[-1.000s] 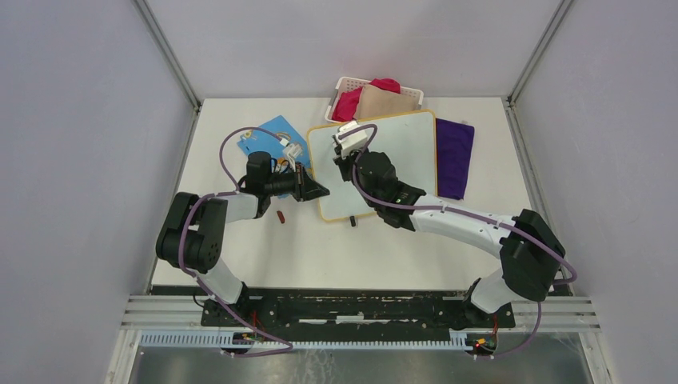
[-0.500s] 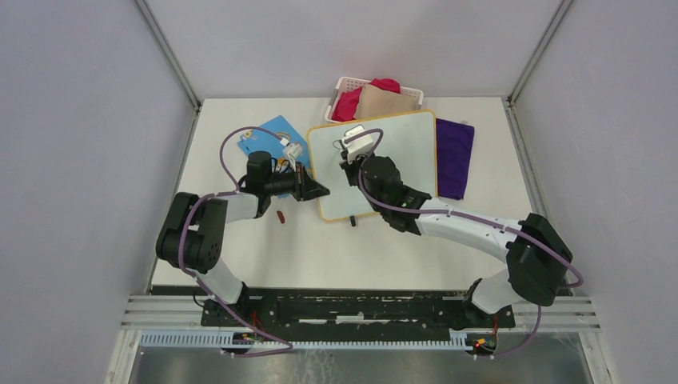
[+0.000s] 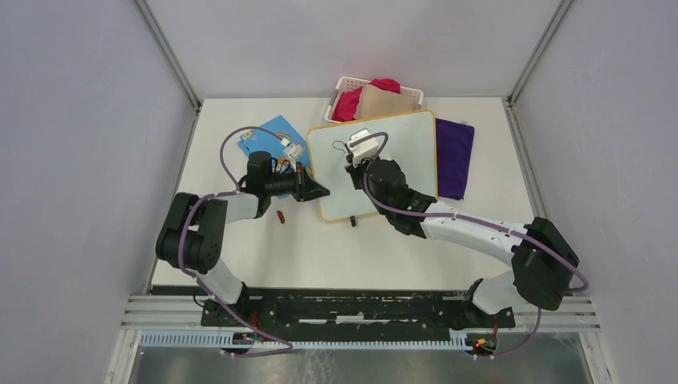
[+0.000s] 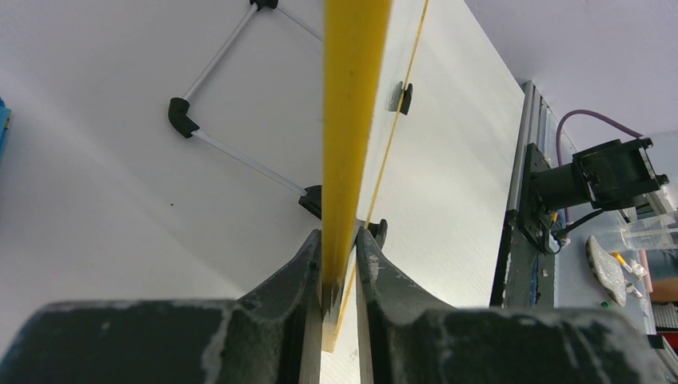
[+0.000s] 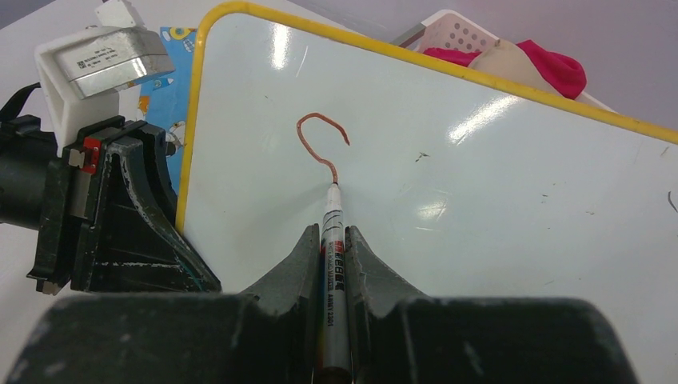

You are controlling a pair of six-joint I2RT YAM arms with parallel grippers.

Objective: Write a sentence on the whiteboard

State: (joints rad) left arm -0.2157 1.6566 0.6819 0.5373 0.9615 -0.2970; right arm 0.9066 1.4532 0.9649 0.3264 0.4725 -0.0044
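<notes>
My right fingers have slid rightward across the whiteboard, which lies upper centre on the counter. The sentence is so far one red hook, the start of an S. They clamp the marker, its tip on the board. My left fingers pinch the board's left edge shut.

Basket, blue card, purple cloth lie apart.

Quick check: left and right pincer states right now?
Left pincer: closed on the whiteboard frame.
Right pincer: closed on a marker, tip touching the whiteboard.
</notes>
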